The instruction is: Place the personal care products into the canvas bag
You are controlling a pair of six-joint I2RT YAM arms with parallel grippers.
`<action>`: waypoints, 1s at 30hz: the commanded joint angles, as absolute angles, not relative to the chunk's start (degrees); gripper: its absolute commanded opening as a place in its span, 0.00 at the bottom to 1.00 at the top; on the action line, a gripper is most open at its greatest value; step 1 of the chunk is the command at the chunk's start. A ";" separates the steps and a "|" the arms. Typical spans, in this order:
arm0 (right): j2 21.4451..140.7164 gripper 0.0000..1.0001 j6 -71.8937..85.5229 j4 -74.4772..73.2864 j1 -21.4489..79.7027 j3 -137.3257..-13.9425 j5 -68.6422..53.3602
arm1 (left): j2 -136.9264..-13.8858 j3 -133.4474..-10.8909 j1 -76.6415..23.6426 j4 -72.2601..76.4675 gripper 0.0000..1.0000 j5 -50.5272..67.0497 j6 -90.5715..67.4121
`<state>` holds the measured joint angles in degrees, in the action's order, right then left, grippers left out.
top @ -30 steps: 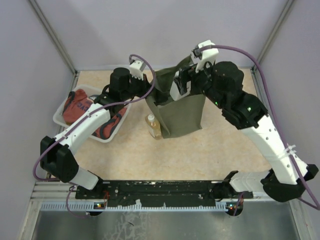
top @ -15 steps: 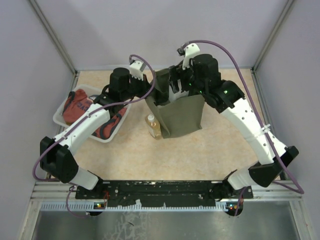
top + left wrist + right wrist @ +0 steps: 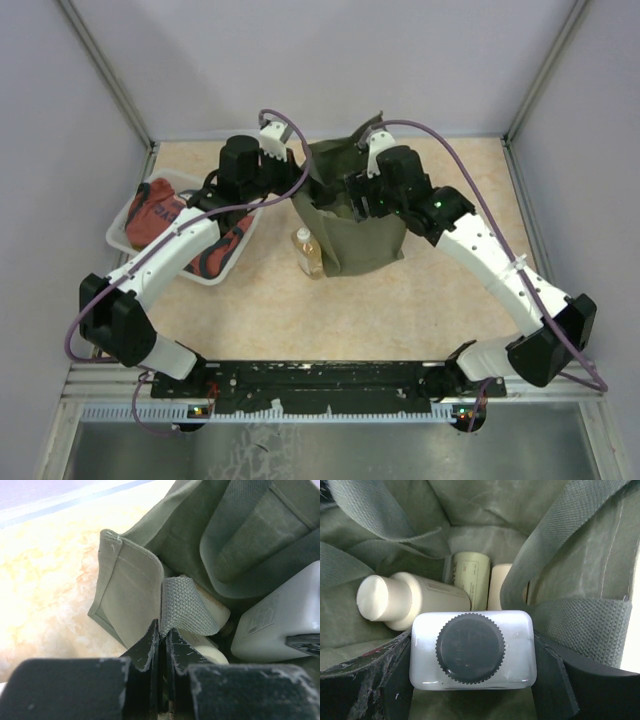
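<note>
The olive canvas bag (image 3: 365, 240) stands upright mid-table. My left gripper (image 3: 303, 183) is shut on its left rim and webbing handle (image 3: 182, 602), holding the mouth open. My right gripper (image 3: 356, 200) reaches down into the bag, shut on the grey bottle with the black cap (image 3: 472, 650); this bottle also shows in the left wrist view (image 3: 280, 620). Below it inside the bag (image 3: 470, 505) lie a bottle with a cream cap (image 3: 395, 600), a pale container (image 3: 470, 577) and a cream one (image 3: 499, 585). The amber bottle with the white cap (image 3: 307, 252) stands on the table against the bag's left front.
A clear plastic tray (image 3: 128, 238) at the left holds the red-and-black fabric pouch (image 3: 160, 205). The bag's webbing handles (image 3: 555, 545) hang close around my right gripper. Walls enclose the table on three sides.
My right arm has moved down, bringing the grey bottle from above the bag's right side into its mouth. The left arm has held still.
</note>
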<state>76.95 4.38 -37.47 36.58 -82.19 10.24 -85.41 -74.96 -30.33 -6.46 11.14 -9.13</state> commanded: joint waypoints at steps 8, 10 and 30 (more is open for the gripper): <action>78.45 0.24 5.12 -29.35 34.25 -78.71 11.33 | -83.92 -75.50 -30.18 -7.58 0.00 12.15 -8.70; 78.39 0.41 4.94 -30.08 34.28 -80.02 11.25 | -83.91 -75.52 -30.26 -7.56 0.00 12.30 -8.76; 69.96 0.99 2.18 -34.78 43.30 -90.06 8.65 | -85.66 -76.87 -30.25 -8.23 0.00 12.13 -9.05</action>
